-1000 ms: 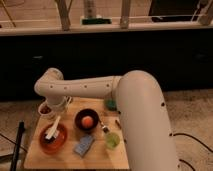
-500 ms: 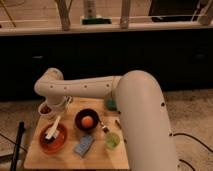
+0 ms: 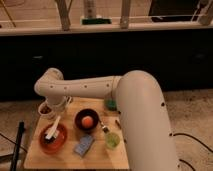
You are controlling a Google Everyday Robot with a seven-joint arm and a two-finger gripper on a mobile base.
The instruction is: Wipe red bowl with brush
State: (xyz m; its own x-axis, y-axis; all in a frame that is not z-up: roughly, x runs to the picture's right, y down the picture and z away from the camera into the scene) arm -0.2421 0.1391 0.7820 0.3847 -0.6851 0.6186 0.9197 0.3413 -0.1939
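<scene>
The red bowl [image 3: 53, 139] sits at the front left of the wooden board. The brush [image 3: 53, 128], a slim white stick, stands tilted with its lower end inside the red bowl and its upper end up at my gripper. My gripper [image 3: 54, 109] hangs from the white arm just above the bowl's far rim, next to the small white cup [image 3: 45, 110]. The wrist hides how the gripper meets the brush.
A black bowl [image 3: 88, 120] with an orange ball stands right of the red bowl. A blue sponge [image 3: 83, 145] lies at the front, a green cup [image 3: 112, 141] to its right. A green object [image 3: 110, 104] sits at the board's [image 3: 65, 157] back. My bulky arm [image 3: 142, 120] covers the right side.
</scene>
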